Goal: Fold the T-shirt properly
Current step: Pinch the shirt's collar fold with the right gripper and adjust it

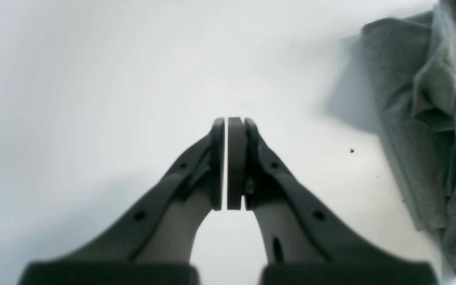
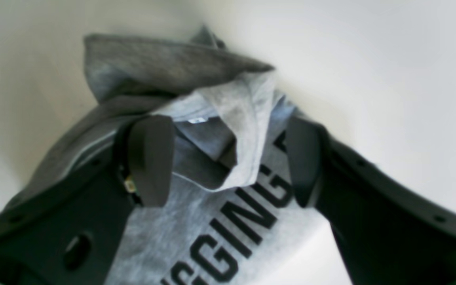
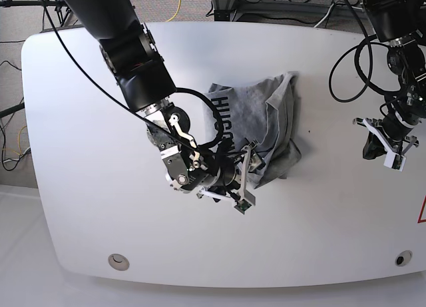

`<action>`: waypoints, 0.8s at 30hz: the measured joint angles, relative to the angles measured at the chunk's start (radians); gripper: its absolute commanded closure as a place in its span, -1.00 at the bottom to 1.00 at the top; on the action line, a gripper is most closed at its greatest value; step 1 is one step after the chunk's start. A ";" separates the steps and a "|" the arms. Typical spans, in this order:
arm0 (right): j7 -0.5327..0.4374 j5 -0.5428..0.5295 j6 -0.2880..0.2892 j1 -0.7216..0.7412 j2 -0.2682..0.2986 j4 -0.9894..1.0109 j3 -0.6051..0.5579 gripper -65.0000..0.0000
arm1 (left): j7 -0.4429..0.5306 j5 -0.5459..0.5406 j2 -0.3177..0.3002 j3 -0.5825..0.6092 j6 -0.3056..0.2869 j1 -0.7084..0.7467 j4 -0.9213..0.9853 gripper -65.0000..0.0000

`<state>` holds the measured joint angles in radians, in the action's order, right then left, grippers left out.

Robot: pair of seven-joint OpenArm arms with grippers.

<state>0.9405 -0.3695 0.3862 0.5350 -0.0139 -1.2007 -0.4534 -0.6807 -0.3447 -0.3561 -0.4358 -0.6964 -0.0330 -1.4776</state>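
2 arms: right gripper (image 2: 228, 158) agape, low over crumpled T-shirt (image 2: 196, 237); left gripper (image 1: 228, 162) closed, empty, above table (image 1: 93, 79).

White table (image 3: 86, 187) with rounded corners, matte top, evenly lit; soft shadows. Small round fitting (image 3: 118, 260) near the front left corner, another (image 3: 399, 258) near the front right. Grey carpeted floor (image 3: 13, 27) beyond the far edge, with black and yellow cables (image 3: 174, 10) lying across it.
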 measured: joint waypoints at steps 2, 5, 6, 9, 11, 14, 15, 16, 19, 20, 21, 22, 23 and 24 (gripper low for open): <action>-0.014 0.002 0.000 -0.005 0.000 0.037 0.000 -0.31 | 0.000 0.000 -0.001 0.000 0.000 0.000 0.001 1.00; -0.012 0.005 0.004 -0.009 0.004 0.053 0.000 -0.31 | 0.000 -0.001 -0.001 -0.002 0.000 0.000 0.001 1.00; -0.014 0.007 0.003 -0.010 0.005 0.053 0.000 -0.31 | 0.002 -0.002 -0.001 -0.002 0.000 0.000 0.001 1.00; -0.025 0.006 0.003 -0.006 0.005 0.053 0.000 -0.30 | 0.000 0.000 0.000 -0.002 0.000 0.000 0.001 1.00; -0.026 0.006 0.003 -0.002 0.003 0.052 0.000 -0.27 | 0.000 0.000 0.000 -0.002 0.000 0.000 0.001 1.00; -0.051 0.003 0.003 0.002 -0.002 0.053 0.000 -0.05 | 0.000 0.000 0.000 -0.002 0.000 0.000 0.001 1.00; -0.054 0.003 0.004 0.002 -0.003 0.053 0.000 0.03 | 0.000 0.000 0.000 -0.002 0.000 0.000 0.001 1.00; -0.056 0.003 0.003 0.003 -0.003 0.053 0.000 0.15 | 0.000 0.000 0.000 -0.002 0.000 0.000 0.001 1.00; -0.063 0.003 0.003 0.005 -0.002 0.053 0.000 0.57 | 0.000 0.000 0.000 -0.002 0.000 0.000 0.001 1.00; -0.069 0.003 0.002 0.005 0.000 0.053 0.000 0.66 | 0.000 0.000 0.000 -0.002 0.000 0.000 0.001 1.00; -0.072 0.003 -0.002 0.005 0.000 0.053 0.000 0.84 | 0.000 0.000 0.000 -0.002 0.000 0.000 0.001 1.00; -0.073 0.003 -0.001 0.005 0.001 0.055 0.000 0.95 | 0.000 0.000 0.000 -0.002 0.000 0.000 0.001 1.00; -0.075 0.005 0.000 0.005 0.001 0.056 0.000 1.00 | 0.000 0.000 0.000 -0.002 0.000 0.000 0.001 1.00; -0.074 0.004 -0.001 0.005 0.000 0.056 0.000 1.00 | 0.000 0.000 0.000 -0.002 0.000 0.000 0.001 1.00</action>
<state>0.8665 -0.3656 0.3855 0.5396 -0.0135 -1.1442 -0.4534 -0.6804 -0.3447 -0.3561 -0.4377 -0.6964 -0.0334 -1.4765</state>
